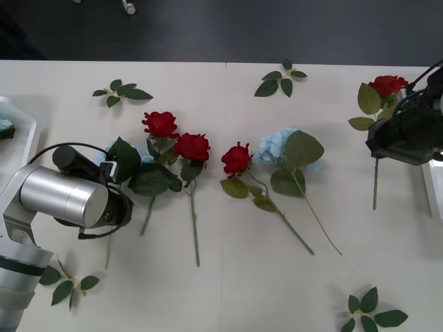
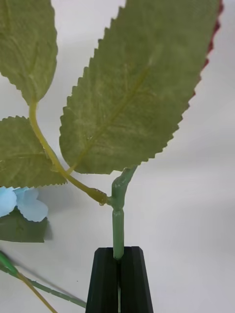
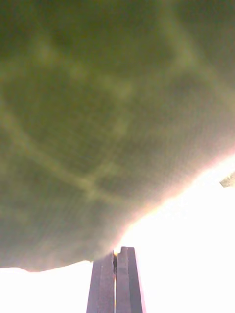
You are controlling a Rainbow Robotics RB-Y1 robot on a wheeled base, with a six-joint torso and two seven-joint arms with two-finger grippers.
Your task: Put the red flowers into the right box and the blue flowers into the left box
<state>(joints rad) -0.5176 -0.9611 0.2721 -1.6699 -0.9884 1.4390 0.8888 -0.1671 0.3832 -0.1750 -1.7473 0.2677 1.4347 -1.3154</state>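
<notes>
Slippage threatens at three o'clock, where the right gripper [image 2: 118, 264] pinches only a rose's [image 1: 387, 85] thin stem; the left gripper [image 3: 116, 274] is pressed together under a leaf.

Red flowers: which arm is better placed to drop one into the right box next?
Right. The right hand is shut on a red flower's stem, bloom lifted beside the right box. The left hand is among leaves far left.

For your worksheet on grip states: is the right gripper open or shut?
Shut. In the right wrist view the right gripper's black fingers stand pressed together with a rose's green stem clamped between them.
</notes>
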